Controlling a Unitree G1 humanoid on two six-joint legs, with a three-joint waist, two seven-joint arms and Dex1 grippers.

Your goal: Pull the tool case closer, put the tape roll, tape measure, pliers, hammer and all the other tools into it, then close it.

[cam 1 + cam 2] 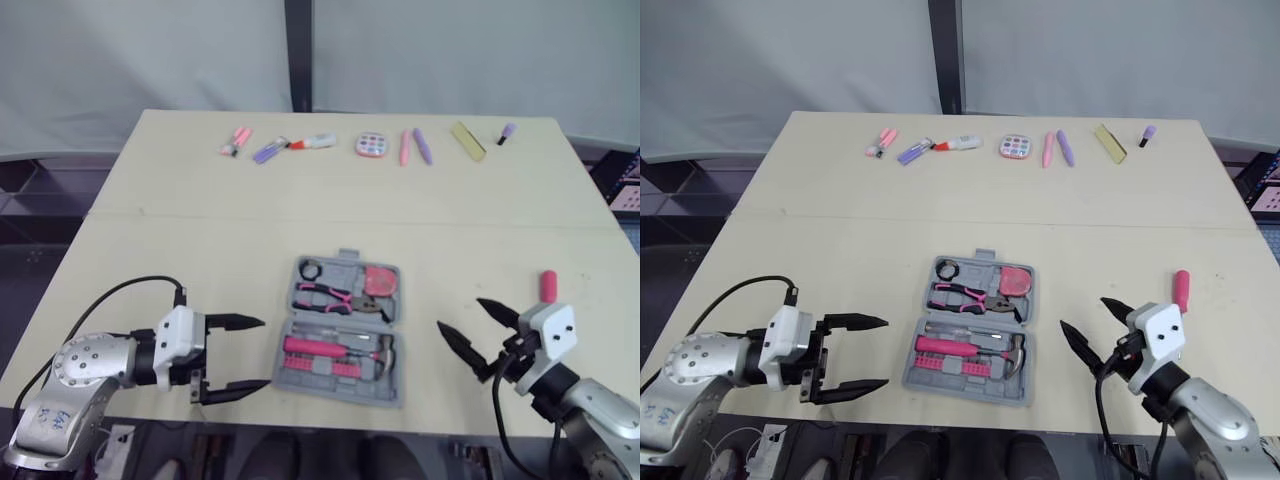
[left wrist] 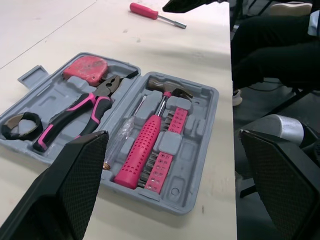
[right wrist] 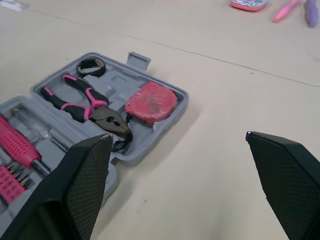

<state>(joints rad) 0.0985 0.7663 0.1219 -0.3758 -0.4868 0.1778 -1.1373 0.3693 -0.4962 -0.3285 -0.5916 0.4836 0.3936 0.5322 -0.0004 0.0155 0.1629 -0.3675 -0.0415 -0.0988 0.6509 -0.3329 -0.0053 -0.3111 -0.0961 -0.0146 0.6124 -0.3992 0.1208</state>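
Observation:
The grey tool case (image 1: 390, 388) lies open near the table's front edge, between my two grippers. Its far half holds the black tape roll (image 1: 310, 269), the pink-handled pliers (image 1: 325, 295) and the red tape measure (image 1: 379, 281). The near half holds the pink hammer (image 1: 330, 348) and a row of bits. A pink screwdriver (image 1: 548, 285) lies on the table to the right of the case. My left gripper (image 1: 265, 352) is open just left of the case, and my right gripper (image 1: 460, 313) is open to its right. Neither holds anything.
Along the table's far side runs a row of small items: pink and purple pens (image 1: 415, 146), markers (image 1: 312, 142), a round pink item (image 1: 370, 145) and a yellow card (image 1: 468, 140). Bare tabletop (image 1: 200, 240) lies between that row and the case.

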